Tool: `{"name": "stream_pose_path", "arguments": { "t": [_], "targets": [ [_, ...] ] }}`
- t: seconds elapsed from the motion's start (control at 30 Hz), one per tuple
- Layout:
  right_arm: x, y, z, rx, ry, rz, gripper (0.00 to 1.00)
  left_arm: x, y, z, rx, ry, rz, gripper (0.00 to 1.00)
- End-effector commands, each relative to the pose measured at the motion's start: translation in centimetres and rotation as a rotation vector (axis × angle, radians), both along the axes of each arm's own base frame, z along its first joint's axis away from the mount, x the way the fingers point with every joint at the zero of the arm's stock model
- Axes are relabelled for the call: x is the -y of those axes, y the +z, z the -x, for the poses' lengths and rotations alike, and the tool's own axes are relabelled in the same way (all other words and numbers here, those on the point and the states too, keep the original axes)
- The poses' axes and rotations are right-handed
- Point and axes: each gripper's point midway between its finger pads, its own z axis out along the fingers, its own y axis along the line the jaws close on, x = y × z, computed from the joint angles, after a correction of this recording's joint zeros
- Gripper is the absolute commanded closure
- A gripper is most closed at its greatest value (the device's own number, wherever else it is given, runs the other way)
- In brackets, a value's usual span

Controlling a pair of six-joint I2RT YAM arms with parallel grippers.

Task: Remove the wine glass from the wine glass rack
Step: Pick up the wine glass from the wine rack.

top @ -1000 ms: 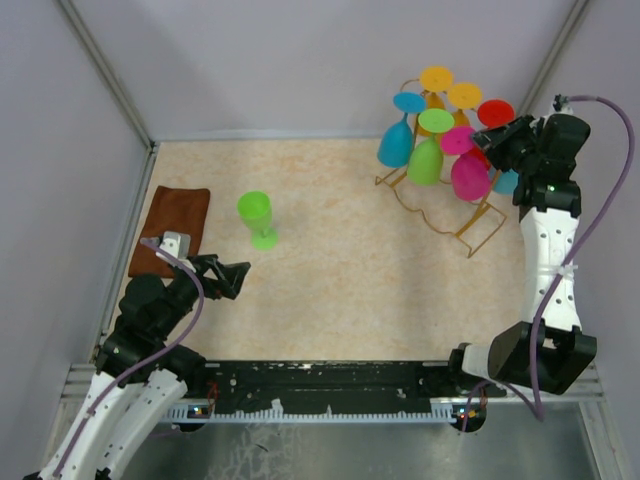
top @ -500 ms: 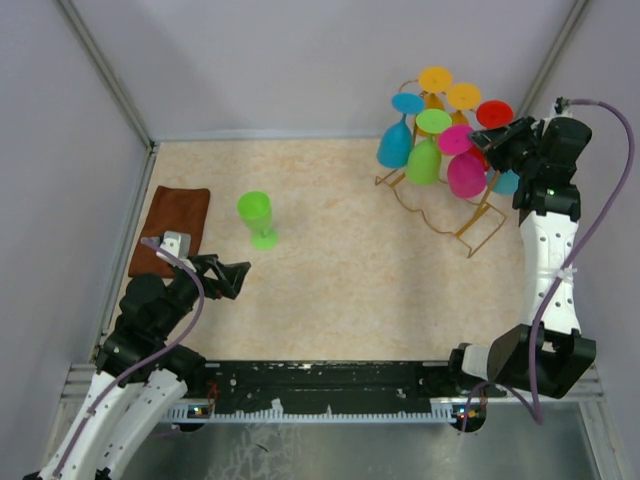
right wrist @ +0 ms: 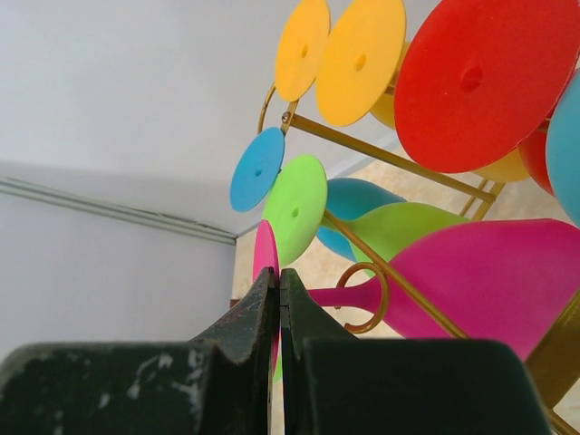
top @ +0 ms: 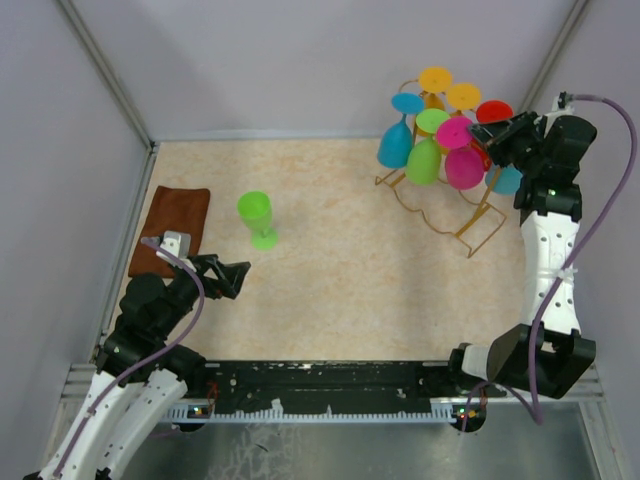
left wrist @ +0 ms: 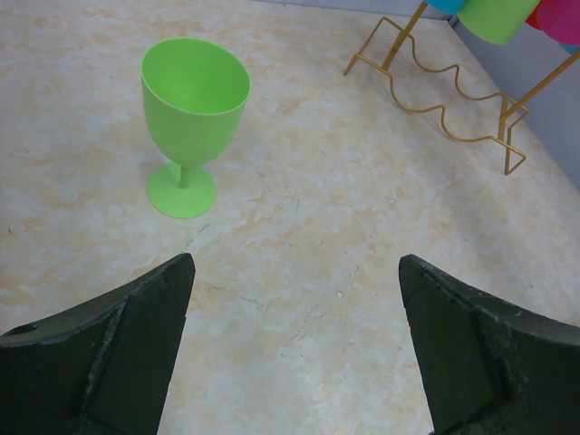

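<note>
The golden wire rack (top: 470,228) stands at the back right with several coloured glasses hanging upside down on it. My right gripper (top: 487,137) is shut on the edge of the pink wine glass's (top: 464,168) round base. In the right wrist view the gripper (right wrist: 279,276) pinches the thin pink base, and the pink glass's bowl (right wrist: 480,281) lies against a rack rail (right wrist: 390,154) beside a curled loop. My left gripper (top: 238,275) is open and empty well above the table. It also shows open in the left wrist view (left wrist: 294,263).
A green wine glass (top: 256,215) stands upright at the table's left middle and shows in the left wrist view (left wrist: 192,109). A brown cloth (top: 172,225) lies at the left edge. Blue, green, yellow and red glasses crowd the rack around the pink one. Walls close in behind and beside the rack.
My right gripper has shifted slightly up and back with the pink glass, which has moved a little along the rack. The left arm has not moved.
</note>
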Motion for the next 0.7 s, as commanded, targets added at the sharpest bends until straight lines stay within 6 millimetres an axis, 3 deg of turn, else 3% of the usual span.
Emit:
{"name": "stream_pose_path", "arguments": {
  "t": [0.0, 0.67],
  "targets": [
    [-1.1, 2.8, 1.5, 0.088, 0.054, 0.012, 1.0, 0.0, 0.1, -0.2, 0.01, 0.003, 0.004, 0.01],
    [-1.3, 1.3, 2.0, 0.067, 0.073, 0.063, 1.0, 0.0, 0.3, -0.2, 0.014, 0.006, 0.006, 0.01]
  ]
}}
